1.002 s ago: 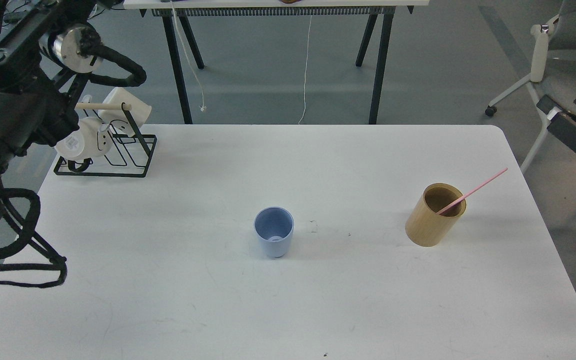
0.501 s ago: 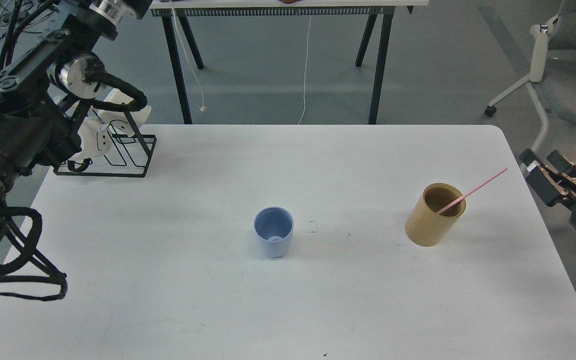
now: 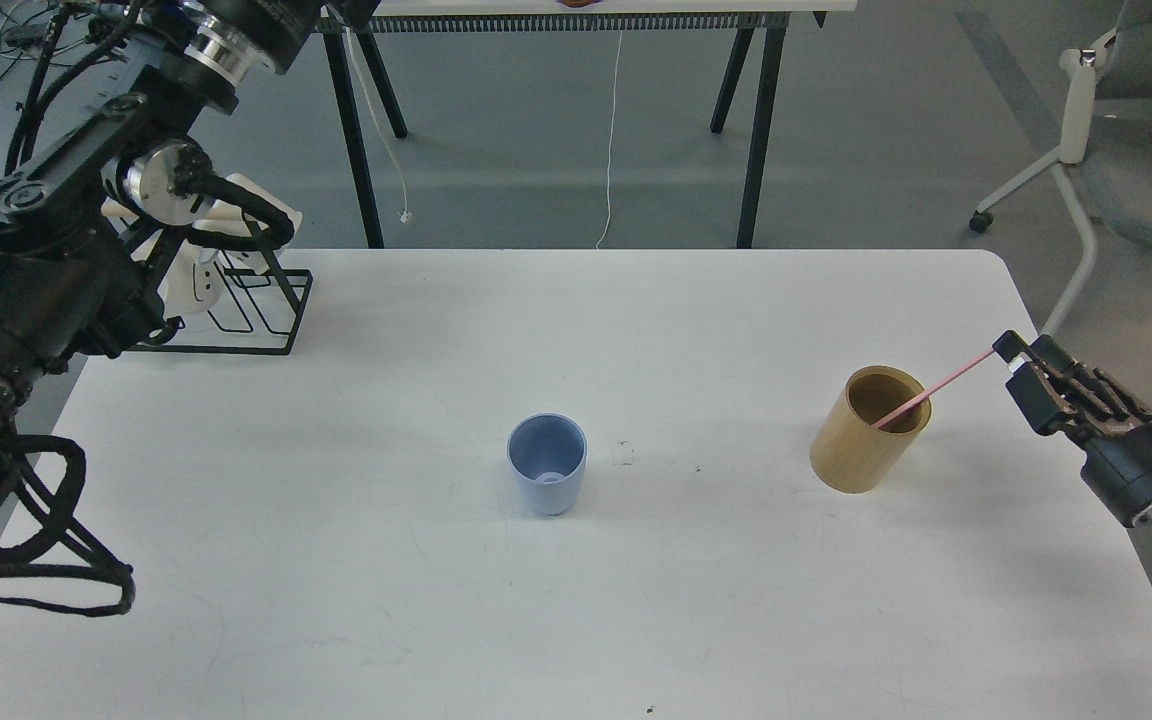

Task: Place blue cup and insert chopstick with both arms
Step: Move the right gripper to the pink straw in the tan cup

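Observation:
The blue cup (image 3: 547, 463) stands upright and empty near the middle of the white table (image 3: 576, 620). The pink chopstick (image 3: 936, 390) leans in the tan wooden holder (image 3: 868, 430) at the right, its upper end pointing up and right. My right gripper (image 3: 1014, 362) comes in from the right edge, its fingers at the chopstick's upper end; they are partly closed, and the stick's tip is hidden behind a fingertip (image 3: 1006, 347). My left arm (image 3: 46, 270) rises along the left side and leaves the top edge, so its gripper is out of view.
A black wire rack (image 3: 236, 310) with white mugs stands at the table's back left, partly behind my left arm. A black-legged table (image 3: 556, 120) stands beyond, and an office chair (image 3: 1116, 130) at the far right.
My right gripper has moved in from the right edge, leftward, up to the chopstick's upper end. My left arm has moved lower. The cup and the holder have not moved.

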Tool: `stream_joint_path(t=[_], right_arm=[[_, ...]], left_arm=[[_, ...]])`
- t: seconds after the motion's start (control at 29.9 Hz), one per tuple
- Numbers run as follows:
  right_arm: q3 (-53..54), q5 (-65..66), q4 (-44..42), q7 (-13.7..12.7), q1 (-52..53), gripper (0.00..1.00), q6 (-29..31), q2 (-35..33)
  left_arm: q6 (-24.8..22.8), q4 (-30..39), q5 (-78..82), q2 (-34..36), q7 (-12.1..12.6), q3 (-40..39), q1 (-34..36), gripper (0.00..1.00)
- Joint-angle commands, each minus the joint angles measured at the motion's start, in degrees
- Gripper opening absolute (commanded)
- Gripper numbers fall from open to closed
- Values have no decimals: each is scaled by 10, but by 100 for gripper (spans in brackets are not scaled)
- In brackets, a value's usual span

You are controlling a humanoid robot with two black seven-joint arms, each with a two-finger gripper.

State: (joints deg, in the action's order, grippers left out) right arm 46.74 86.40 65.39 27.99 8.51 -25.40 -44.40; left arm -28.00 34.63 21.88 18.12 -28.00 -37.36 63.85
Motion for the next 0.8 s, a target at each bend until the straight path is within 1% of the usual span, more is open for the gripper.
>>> stream_joint_path(t=[0.0,0.1,0.2,0.3,0.4,0.43,0.6,0.77], right_arm=[[-1,0,0,0,2,36,4,1],[-2,0,0,0,4,32,5,2],[-2,-1,-1,0,5,32,6,5],[-2,-1,-7,0,5,26,6,12],[-2,-1,-9,0,5,24,6,13],[-2,-1,-9,0,5,22,6,13],[-22,-1,-15,0,18,20,6,14],[-33,-1,-19,0,27,11,6,22]], left_arm=[[0,0,0,0,0,-1,-8,86],[0,0,0,0,0,-1,-10,86],[0,0,0,0,0,-1,-15,86],[0,0,0,0,0,-1,-17,87],[0,0,0,0,0,-1,-18,87],[0,0,0,1,0,-1,-18,87],[0,0,0,0,0,-1,-18,87],[0,0,0,0,0,-1,-20,87]])
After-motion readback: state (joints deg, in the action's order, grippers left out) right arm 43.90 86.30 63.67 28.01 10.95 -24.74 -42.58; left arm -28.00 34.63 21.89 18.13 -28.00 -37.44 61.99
